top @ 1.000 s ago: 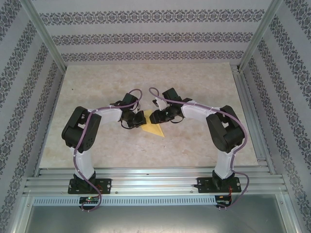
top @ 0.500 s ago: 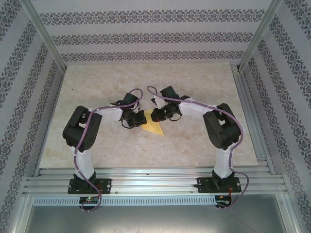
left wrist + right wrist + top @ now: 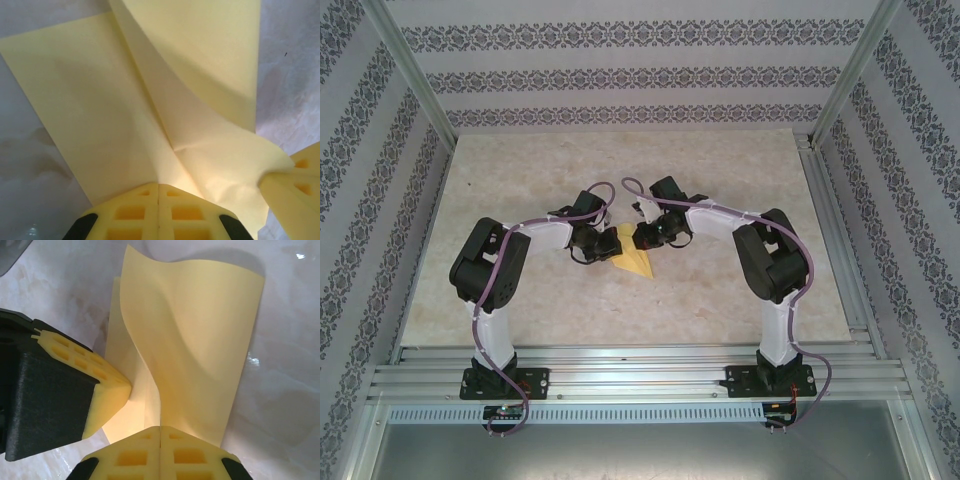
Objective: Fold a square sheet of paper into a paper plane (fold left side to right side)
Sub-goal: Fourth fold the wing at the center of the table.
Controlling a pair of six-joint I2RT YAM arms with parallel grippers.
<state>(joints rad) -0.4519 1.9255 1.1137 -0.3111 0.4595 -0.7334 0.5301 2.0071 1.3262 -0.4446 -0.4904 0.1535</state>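
Observation:
The square sheet of paper (image 3: 638, 263) is mustard yellow and lies partly folded at the table's middle, between my two grippers. My left gripper (image 3: 617, 246) is shut on the paper's near edge, where a crease runs into its tips (image 3: 159, 186). The sheet (image 3: 95, 110) spreads flat to the left, with a flap curling up on the right. My right gripper (image 3: 643, 238) is also shut on the paper (image 3: 200, 335), pinching a raised, curved flap at its tips (image 3: 160, 428). The left gripper's yellow fingertip (image 3: 102, 390) sits just left of that pinch, pressed close to the sheet.
The table (image 3: 720, 180) is pale marble. Patterned walls and metal posts close it in on three sides. An aluminium rail (image 3: 640, 365) carrying both arm bases runs along the near edge. Both arms bend inward and almost meet over the paper.
My right gripper has closed on the paper and shifted slightly left toward the left gripper. The sheet now looks narrower, with one flap lifted. The left gripper has stayed put.

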